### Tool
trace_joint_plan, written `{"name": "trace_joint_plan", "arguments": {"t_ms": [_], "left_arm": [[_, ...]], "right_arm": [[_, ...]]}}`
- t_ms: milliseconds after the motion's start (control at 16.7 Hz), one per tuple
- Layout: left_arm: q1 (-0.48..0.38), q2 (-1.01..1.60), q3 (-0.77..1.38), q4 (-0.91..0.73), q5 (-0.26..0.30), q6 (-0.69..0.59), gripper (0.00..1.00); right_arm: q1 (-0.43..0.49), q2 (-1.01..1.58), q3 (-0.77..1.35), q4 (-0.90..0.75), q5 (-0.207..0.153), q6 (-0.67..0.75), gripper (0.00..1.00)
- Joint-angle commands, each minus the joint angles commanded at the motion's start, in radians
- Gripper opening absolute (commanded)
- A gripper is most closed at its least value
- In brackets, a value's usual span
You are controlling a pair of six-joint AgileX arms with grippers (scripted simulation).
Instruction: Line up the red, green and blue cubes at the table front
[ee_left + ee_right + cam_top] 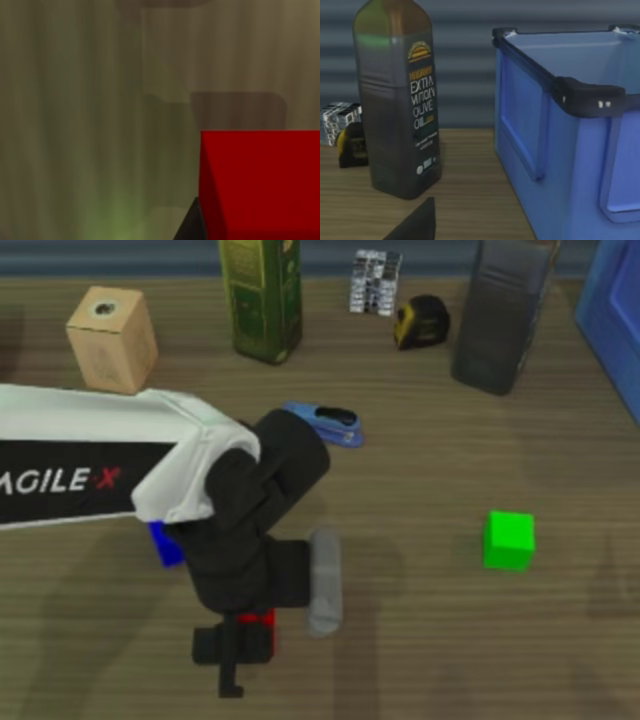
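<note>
The table (450,640), a broad brown wooden top with fine horizontal grain, fills the top view; only there does my white-and-black left arm (90,465) show whole, reaching in from the left toward the front. A blue plastic bin (570,140) with black rim corners, cut off at the top view's right edge, looms large in the right wrist view beside a dark olive oil bottle (400,100); the right arm itself is outside the top view. A tan cardboard box (112,338) stands at the back left. The left gripper (243,640) is down at the table front on the red cube (258,619), a sliver from above but a large matte block (260,185) in the left wrist view; whether its fingers pinch it I cannot tell. The green cube (510,539) sits apart to the right; the blue cube (165,543) peeks from under the arm.
</note>
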Motion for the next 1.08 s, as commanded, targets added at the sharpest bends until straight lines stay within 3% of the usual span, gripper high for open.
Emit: {"name": "trace_joint_plan", "arguments": {"t_ms": [780, 1080], "left_arm": [[0.0, 0.0, 0.0, 0.0, 0.0, 0.0, 0.98], [0.0, 0.0, 0.0, 0.0, 0.0, 0.0, 1.0]], "right_arm": [[0.0, 0.0, 0.0, 0.0, 0.0, 0.0, 1.0], [0.0, 0.0, 0.0, 0.0, 0.0, 0.0, 1.0]]}}
